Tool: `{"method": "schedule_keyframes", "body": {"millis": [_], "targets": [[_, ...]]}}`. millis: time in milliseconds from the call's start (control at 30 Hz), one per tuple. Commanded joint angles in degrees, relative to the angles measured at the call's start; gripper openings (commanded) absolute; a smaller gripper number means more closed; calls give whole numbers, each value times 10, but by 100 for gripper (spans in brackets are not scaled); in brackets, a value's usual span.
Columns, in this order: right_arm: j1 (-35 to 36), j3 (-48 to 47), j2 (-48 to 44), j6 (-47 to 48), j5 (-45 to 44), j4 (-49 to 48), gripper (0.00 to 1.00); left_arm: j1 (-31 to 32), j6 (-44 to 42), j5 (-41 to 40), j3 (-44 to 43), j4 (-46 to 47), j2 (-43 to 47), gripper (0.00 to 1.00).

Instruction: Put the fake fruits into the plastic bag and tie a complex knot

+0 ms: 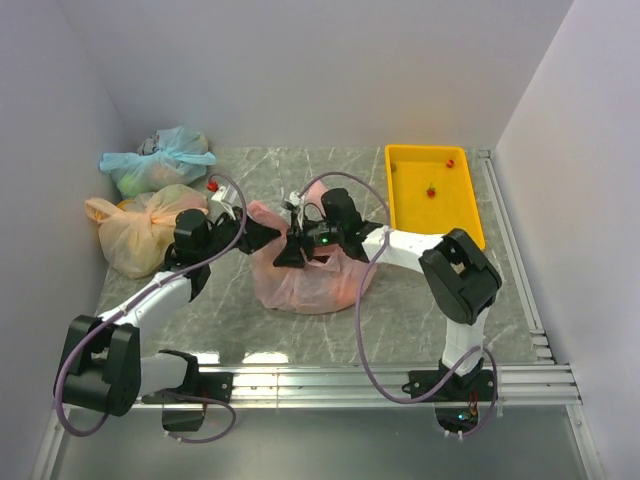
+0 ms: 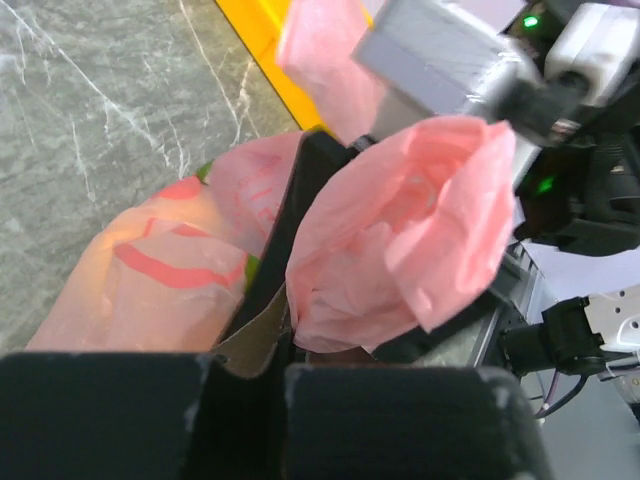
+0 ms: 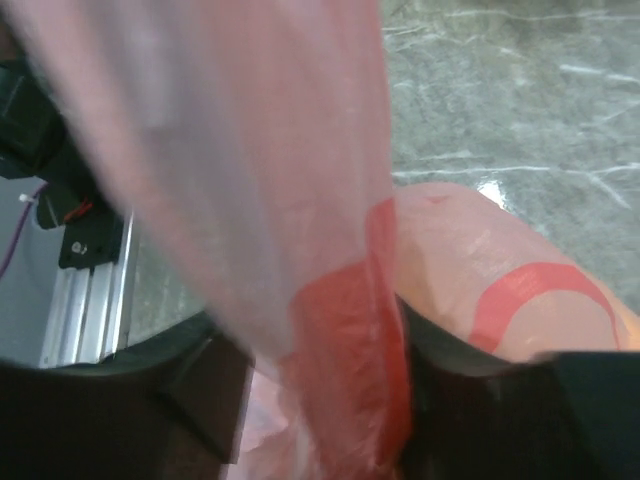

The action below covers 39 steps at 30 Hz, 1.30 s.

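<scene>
The salmon-pink plastic bag (image 1: 310, 280) sits mid-table, bulging; the fake fruits inside show only as blurred colour through the plastic. My left gripper (image 1: 268, 234) is shut on a bunched pink handle (image 2: 400, 240) at the bag's top left. My right gripper (image 1: 293, 252) is open around the other handle strip (image 3: 350, 350), which runs up across its wrist view. The two grippers meet over the bag's mouth. A small red fruit (image 1: 430, 190) and another (image 1: 450, 163) lie in the yellow tray.
A yellow tray (image 1: 404, 205) stands at the back right. A blue-green tied bag (image 1: 160, 160) and a pale peach-orange tied bag (image 1: 140, 228) lie at the back left. An aluminium rail runs along the near edge.
</scene>
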<state>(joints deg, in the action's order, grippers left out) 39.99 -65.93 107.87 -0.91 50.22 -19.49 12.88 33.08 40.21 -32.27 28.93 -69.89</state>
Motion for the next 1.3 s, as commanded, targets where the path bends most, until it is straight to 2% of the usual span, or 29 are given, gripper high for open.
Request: {"method": "schedule_keyframes", "body": {"millis": [0, 33, 67, 200, 233, 267, 300, 433, 500, 567, 667, 700, 733, 833, 1167, 1267], "targets": [[4, -4, -71, 47, -31, 48, 65, -1, -15, 14, -29, 1, 22, 1], [4, -9, -90, 58, -50, 70, 66, -2, -24, 21, -31, -12, 27, 1], [3, -16, -100, 69, -61, 95, 74, -3, -41, 24, -31, -24, 33, 1], [-6, -72, -128, 114, -62, 258, 81, -6, -77, 26, -27, -75, 61, 0], [-9, -73, -143, 117, -57, 269, 83, -6, -81, 29, -31, -90, 62, 0], [-10, -72, -155, 123, -54, 278, 92, -8, -86, 38, -32, -95, 61, 1], [-11, -63, -167, 132, -59, 285, 96, -10, -87, 39, -36, -100, 61, 0], [-25, -30, -266, 133, -87, 264, 99, -15, -96, 59, -45, -120, 55, 0], [-37, -3, -300, 84, -141, 227, 100, -16, -106, 69, -50, -127, 47, 1], [-57, 0, -331, 66, -153, 233, 100, -16, -121, 79, -62, -136, 41, 1], [-147, -42, -320, 33, -101, 290, 99, -16, -150, 100, -85, -161, 23, 0], [-171, -58, -307, 23, -82, 342, 96, -16, -158, 115, -100, -170, 12, 1], [-214, -69, -282, 24, -57, 364, 95, -16, -165, 122, -107, -178, 6, 0], [-256, -95, -232, 72, -50, 432, 90, -16, -207, 139, -129, -212, -9, 0], [-268, -149, -106, 187, 67, 496, 89, -12, -325, 163, -225, -362, -65, 1], [-263, -162, -81, 195, 102, 502, 83, -10, -360, 165, -247, -389, -74, 1]]}}
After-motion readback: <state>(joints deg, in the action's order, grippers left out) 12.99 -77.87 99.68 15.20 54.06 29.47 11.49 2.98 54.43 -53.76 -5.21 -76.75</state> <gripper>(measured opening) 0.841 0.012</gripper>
